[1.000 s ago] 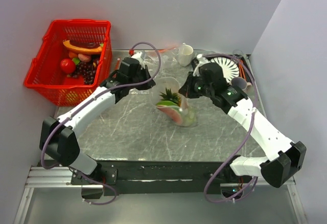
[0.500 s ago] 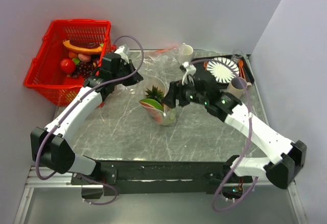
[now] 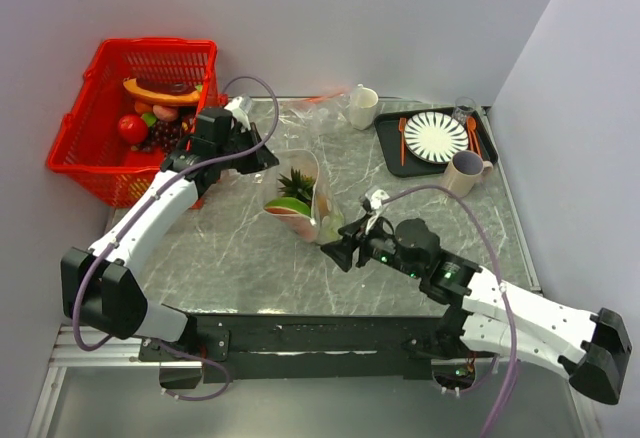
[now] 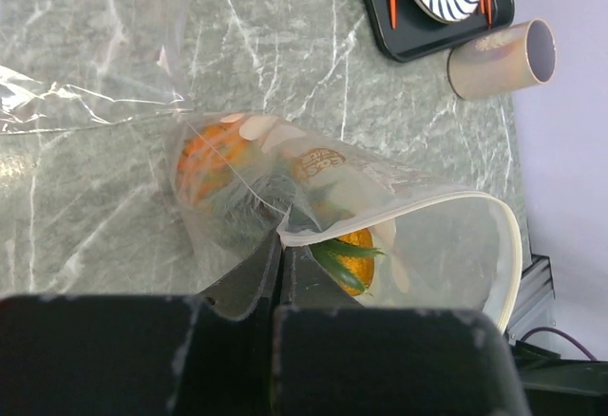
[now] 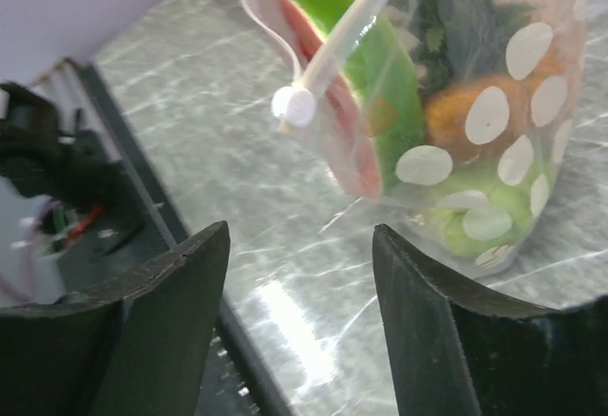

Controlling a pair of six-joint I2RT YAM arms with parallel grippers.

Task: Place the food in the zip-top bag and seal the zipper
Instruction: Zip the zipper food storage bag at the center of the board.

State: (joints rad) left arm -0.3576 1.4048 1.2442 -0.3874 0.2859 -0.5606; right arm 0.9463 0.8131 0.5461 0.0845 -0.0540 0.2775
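Note:
The zip-top bag [image 3: 318,210] stands on the marble table, mouth up and gaping. Inside it is the food: a dark-green spiky tuft [image 3: 298,182], a green-rimmed red slice [image 5: 380,93], an orange-brown piece [image 5: 456,117] and a light-green fruit [image 5: 465,221]. My left gripper [image 4: 282,241] is shut on the bag's mouth edge, where the white zipper [image 4: 408,209] curves away to the right. The right gripper [image 3: 340,254] is open and holds nothing. It sits just in front of the bag, a little apart from it. In the right wrist view the zipper [image 5: 351,17] ends in a white knob.
A red basket [image 3: 110,186] with more toy fruit stands at the far left. A second clear bag [image 3: 310,108] with an orange strip lies at the back beside a white cup [image 3: 362,106]. A black tray [image 3: 392,148] with a striped plate and a beige mug [image 3: 463,172] sit back right.
The right gripper has opened, let go of the bag and drawn back toward the near edge. The left gripper has pulled the bag's mouth leftward, and the bag has shifted left.

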